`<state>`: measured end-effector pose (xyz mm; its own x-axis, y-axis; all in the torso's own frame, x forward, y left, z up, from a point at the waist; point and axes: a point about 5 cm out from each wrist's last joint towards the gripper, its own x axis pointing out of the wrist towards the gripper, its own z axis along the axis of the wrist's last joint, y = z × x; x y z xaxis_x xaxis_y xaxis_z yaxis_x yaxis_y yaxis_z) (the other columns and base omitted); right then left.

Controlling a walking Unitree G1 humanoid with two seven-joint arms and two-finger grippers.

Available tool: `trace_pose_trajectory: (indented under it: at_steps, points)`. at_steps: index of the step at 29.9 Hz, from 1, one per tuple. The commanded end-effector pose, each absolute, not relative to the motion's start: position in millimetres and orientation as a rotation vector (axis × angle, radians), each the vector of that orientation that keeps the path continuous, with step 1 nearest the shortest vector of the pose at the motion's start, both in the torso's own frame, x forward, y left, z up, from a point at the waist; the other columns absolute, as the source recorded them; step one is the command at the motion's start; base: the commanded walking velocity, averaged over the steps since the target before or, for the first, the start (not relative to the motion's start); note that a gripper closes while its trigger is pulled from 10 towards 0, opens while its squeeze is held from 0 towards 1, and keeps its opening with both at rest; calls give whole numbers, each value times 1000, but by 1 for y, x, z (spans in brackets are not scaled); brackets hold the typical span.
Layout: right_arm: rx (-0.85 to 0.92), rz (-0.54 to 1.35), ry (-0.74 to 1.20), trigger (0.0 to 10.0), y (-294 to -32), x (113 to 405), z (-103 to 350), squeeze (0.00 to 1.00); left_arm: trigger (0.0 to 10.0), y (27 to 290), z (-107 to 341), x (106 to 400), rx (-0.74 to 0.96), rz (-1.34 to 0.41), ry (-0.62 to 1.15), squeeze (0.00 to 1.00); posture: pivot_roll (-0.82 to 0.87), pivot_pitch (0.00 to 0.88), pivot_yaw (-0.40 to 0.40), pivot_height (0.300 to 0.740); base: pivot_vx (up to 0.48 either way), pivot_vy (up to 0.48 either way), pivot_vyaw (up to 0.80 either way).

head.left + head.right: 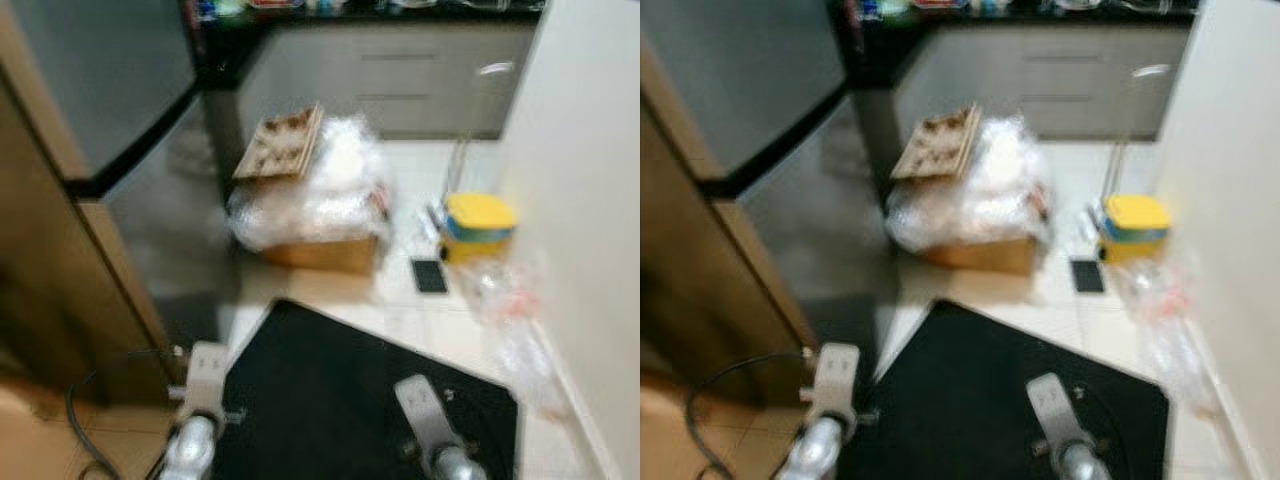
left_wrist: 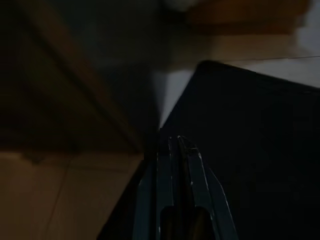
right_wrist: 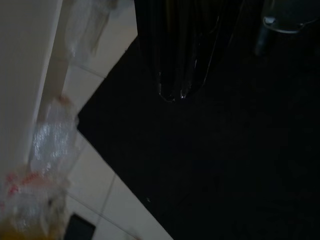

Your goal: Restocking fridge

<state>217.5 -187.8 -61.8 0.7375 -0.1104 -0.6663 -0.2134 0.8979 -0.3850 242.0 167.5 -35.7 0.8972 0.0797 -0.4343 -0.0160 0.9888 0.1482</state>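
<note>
The fridge (image 1: 110,90), with a grey steel door, stands closed at the left, next to a brown wooden panel (image 1: 60,290). Ahead on the tiled floor sits a cardboard box (image 1: 325,250) heaped with clear plastic bags (image 1: 330,190); a brown egg tray (image 1: 280,145) leans on top. Both silver arms hang low over a black mat (image 1: 350,400). My left gripper (image 2: 175,142) points forward and slightly down at the mat's edge beside the wooden panel, fingers pressed together and empty. My right gripper (image 3: 172,95) hangs over the mat, fingers together, holding nothing.
A yellow tub (image 1: 480,225) and a small dark flat object (image 1: 430,275) lie right of the box. Crumpled clear plastic (image 1: 505,310) lies along the white wall (image 1: 590,200) on the right. Grey drawers (image 1: 420,80) close off the back. A black cable (image 1: 85,420) curls at the lower left.
</note>
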Motion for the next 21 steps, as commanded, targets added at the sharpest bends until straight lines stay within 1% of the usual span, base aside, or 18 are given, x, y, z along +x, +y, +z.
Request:
trace_pose_trajectory:
  at_steps: [1,21]
  points:
    - [-448,64,740,10000,-183,219,-61,0,10000,171,-41,236,146,59,485,0,-82,0,14,740,0,0,800]
    - [-448,56,736,10000,-185,222,-59,0,10000,167,-40,238,127,60,487,0,-89,0,8,740,0,0,800]
